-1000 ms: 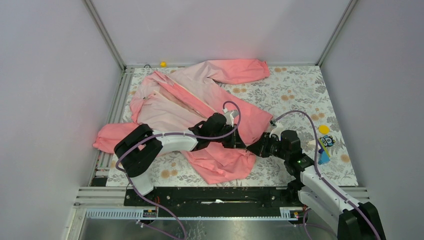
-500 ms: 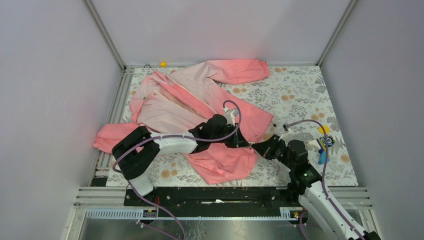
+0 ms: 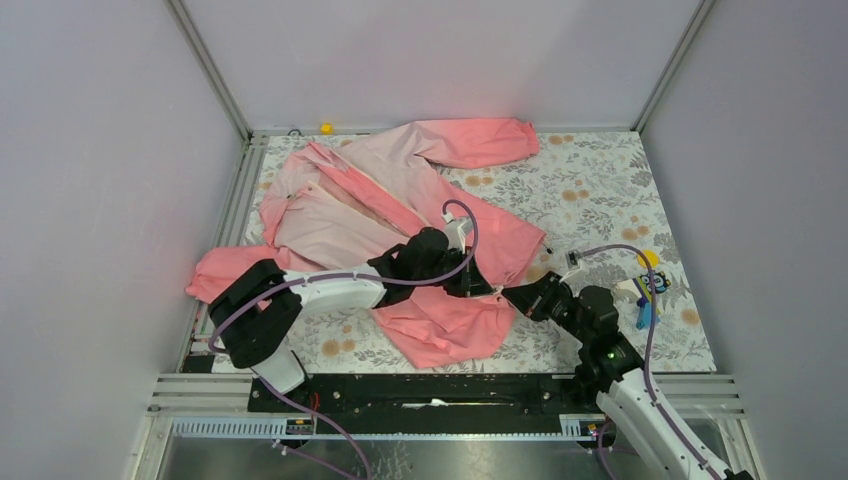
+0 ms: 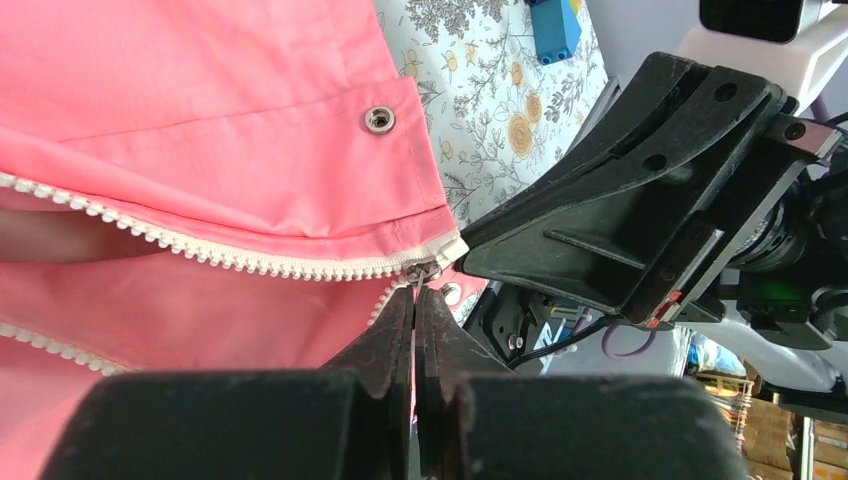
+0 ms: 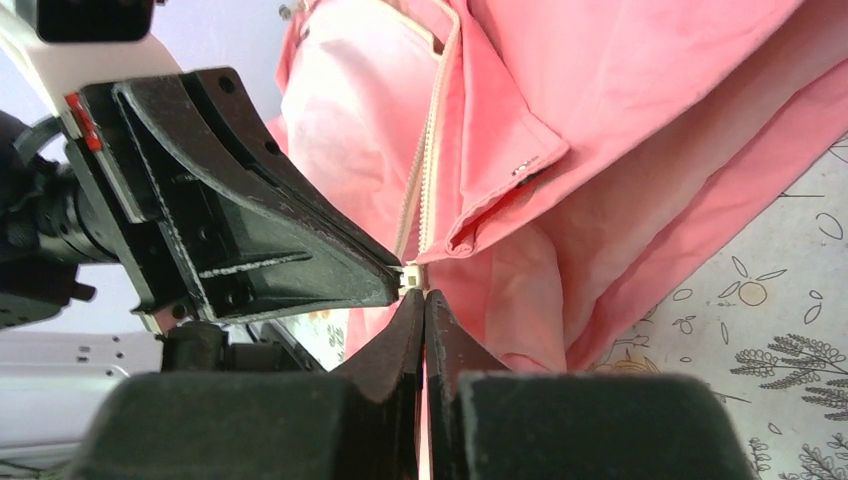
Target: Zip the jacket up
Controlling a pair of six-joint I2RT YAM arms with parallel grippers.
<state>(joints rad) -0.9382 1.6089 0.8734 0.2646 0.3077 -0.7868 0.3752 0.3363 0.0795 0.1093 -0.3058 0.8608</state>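
The pink jacket (image 3: 400, 190) lies open on the flowered table, collar at the far left, hem toward me. Its whitish zipper (image 4: 250, 262) runs to a small metal slider (image 4: 425, 271) at the hem. My left gripper (image 3: 485, 287) is shut on the slider's thin pull, as the left wrist view (image 4: 414, 292) shows. My right gripper (image 3: 508, 296) faces it tip to tip and is shut on the zipper's white bottom end (image 5: 412, 275) at the hem; the right wrist view (image 5: 424, 296) shows its jaws pressed together. The two zipper rows (image 5: 425, 180) stand apart above the slider.
A blue brick toy (image 3: 650, 295) and a yellow disc (image 3: 648, 258) lie at the table's right edge. A small yellow object (image 3: 326, 128) sits at the back wall. Metal rails (image 3: 225, 230) line the left side. A snap button (image 4: 378, 120) sits near the hem.
My right arm has turned, its gripper staying at the hem. My left arm's elbow has shifted left. The jacket has hardly moved.
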